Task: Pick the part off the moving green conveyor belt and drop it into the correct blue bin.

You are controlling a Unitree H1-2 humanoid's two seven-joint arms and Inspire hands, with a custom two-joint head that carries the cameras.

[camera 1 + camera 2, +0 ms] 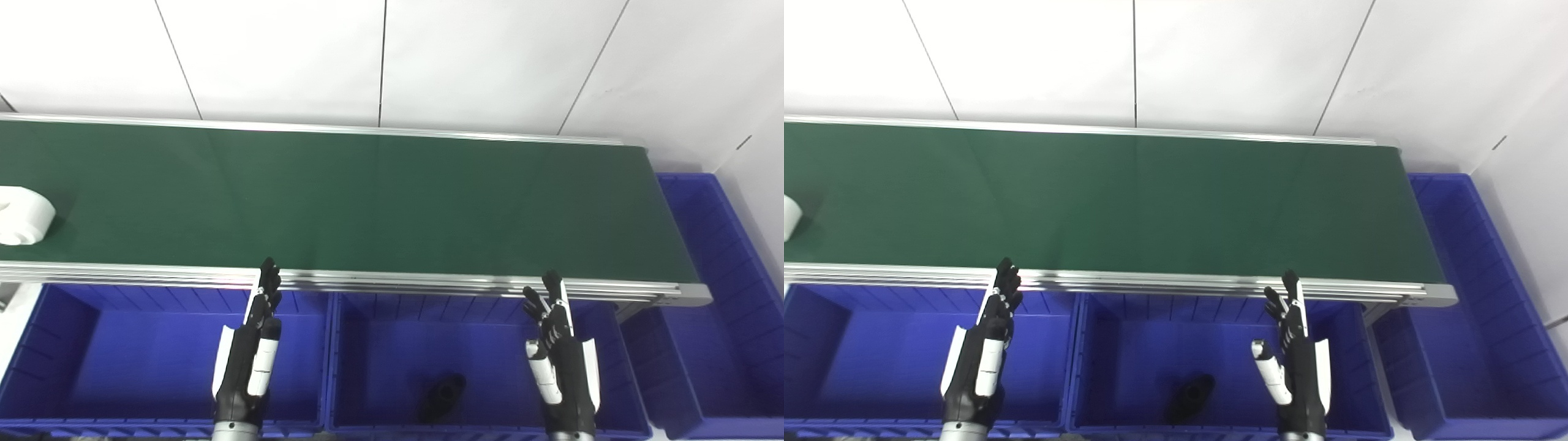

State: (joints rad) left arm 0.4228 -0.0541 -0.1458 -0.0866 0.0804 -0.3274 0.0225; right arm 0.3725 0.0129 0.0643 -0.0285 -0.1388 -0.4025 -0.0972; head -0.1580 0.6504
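A white rounded part (21,214) lies on the green conveyor belt (367,202) at its far left edge, partly cut off by the frame; only a sliver of the part (790,217) shows in the right eye view. My left hand (251,349) is open and empty, fingers straight, above the left blue bin (73,343) near the belt's front rail. My right hand (560,355) is open and empty above the middle blue bin (380,343). Both hands are well right of the part.
A black part (441,398) lies in the middle bin. A third blue bin (723,306) stands past the belt's right end. An aluminium rail (398,282) edges the belt in front. A white wall rises behind.
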